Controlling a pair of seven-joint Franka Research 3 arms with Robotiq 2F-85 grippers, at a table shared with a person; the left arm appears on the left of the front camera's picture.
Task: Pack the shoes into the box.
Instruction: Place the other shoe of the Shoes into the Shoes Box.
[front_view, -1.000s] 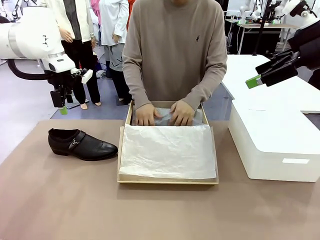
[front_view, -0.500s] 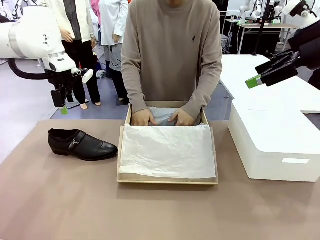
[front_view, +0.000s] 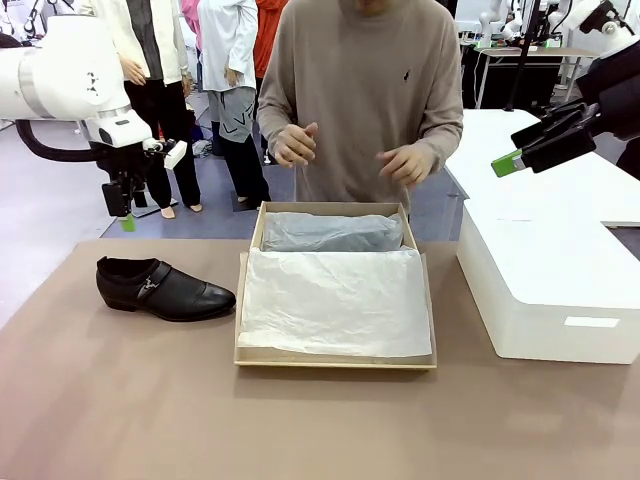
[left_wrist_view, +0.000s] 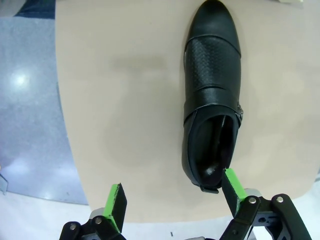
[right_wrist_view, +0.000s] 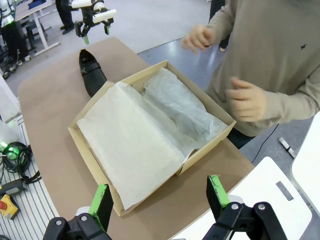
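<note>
One glossy black shoe (front_view: 165, 288) lies on its sole at the table's left, toe toward the box (front_view: 335, 359). The open cardboard box holds flat white tissue paper (front_view: 335, 300) and, at its far end, a grey paper-wrapped bundle (front_view: 330, 232); I cannot see what is inside it. My left gripper (front_view: 124, 218) hangs open above and behind the shoe's heel (left_wrist_view: 212, 95), fingers (left_wrist_view: 116, 200) empty. My right gripper (front_view: 508, 162) is high at the right, open (right_wrist_view: 159, 192), looking down on the box (right_wrist_view: 210, 145). The person's hands (front_view: 295, 145) are raised above the box.
A big white block (front_view: 550, 290) stands on the table right of the box. The person stands at the far edge. Other people stand farther back at the left. Bare brown table lies in front of the box and the shoe.
The person's hands have lifted off the grey bundle in the box and now hover at chest height. Neither arm has moved and the shoe lies where it was.
</note>
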